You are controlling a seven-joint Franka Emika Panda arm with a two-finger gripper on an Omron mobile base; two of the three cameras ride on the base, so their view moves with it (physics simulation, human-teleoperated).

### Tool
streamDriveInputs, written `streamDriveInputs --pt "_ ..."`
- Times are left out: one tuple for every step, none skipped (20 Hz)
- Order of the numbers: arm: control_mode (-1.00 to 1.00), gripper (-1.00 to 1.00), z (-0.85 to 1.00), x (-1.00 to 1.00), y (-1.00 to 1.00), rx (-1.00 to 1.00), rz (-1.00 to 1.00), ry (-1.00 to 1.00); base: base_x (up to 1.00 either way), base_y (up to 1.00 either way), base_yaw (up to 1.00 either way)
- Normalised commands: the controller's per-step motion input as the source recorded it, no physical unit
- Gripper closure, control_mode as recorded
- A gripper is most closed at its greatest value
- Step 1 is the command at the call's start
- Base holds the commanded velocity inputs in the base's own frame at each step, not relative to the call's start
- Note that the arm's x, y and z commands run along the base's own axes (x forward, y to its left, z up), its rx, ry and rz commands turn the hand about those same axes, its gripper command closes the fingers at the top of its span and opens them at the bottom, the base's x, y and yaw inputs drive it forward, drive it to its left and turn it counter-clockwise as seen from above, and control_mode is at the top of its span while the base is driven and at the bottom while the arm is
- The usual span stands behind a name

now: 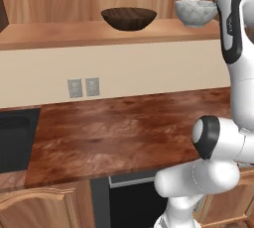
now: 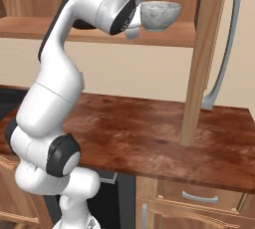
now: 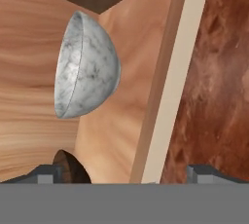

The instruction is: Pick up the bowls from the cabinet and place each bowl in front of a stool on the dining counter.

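Two bowls stand on the light tan cabinet shelf. The dark brown wooden bowl is at the middle, and the grey-white speckled bowl is to its right. My gripper hovers level with the shelf, just left of the speckled bowl and apart from it. The hand view is rolled: the speckled bowl sits ahead between the lines of my fingers. The gripper is open wide and holds nothing. The brown bowl peeks in by one fingertip. The dining counter and stools are out of view.
Below the shelf lies a reddish-brown worktop with a black sink at its left. Two wall outlets sit on the cream wall. A wooden post and a curved grey handle stand right of the bowl.
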Motion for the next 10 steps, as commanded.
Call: streamDriveInputs --pt "-1.00 -1.00 -0.14 0.18 -0.05 0.01 0.00 0.00 0.00 0.00 0.00" --pt "-1.00 -1.00 -0.14 0.18 -0.06 0.01 0.00 0.00 0.00 0.00 0.00" --pt "-1.00 -1.00 -0.10 0.20 -0.06 0.01 0.00 0.00 0.00 0.00 0.00" --pt "-1.00 -1.00 -0.08 0.21 -0.09 0.01 0.00 0.00 0.00 0.00 0.00" --pt "-1.00 -1.00 0.00 0.26 -0.11 0.02 0.00 0.00 0.00 0.00 0.00" --pt "-1.00 -1.00 0.00 0.26 -0.16 0.04 0.00 0.00 0.00 0.00 0.00" --pt "-1.00 -1.00 0.00 0.25 -0.19 0.04 0.00 0.00 0.00 0.00 0.00" --pt "-1.00 -1.00 0.00 0.25 -0.23 0.05 0.00 0.00 0.00 0.00 0.00" --pt "-1.00 -1.00 0.00 0.24 -0.26 0.05 0.01 0.00 0.00 0.00 0.00" --pt "-1.00 -1.00 0.00 0.24 -0.27 0.05 0.02 0.00 0.00 0.00 0.00"
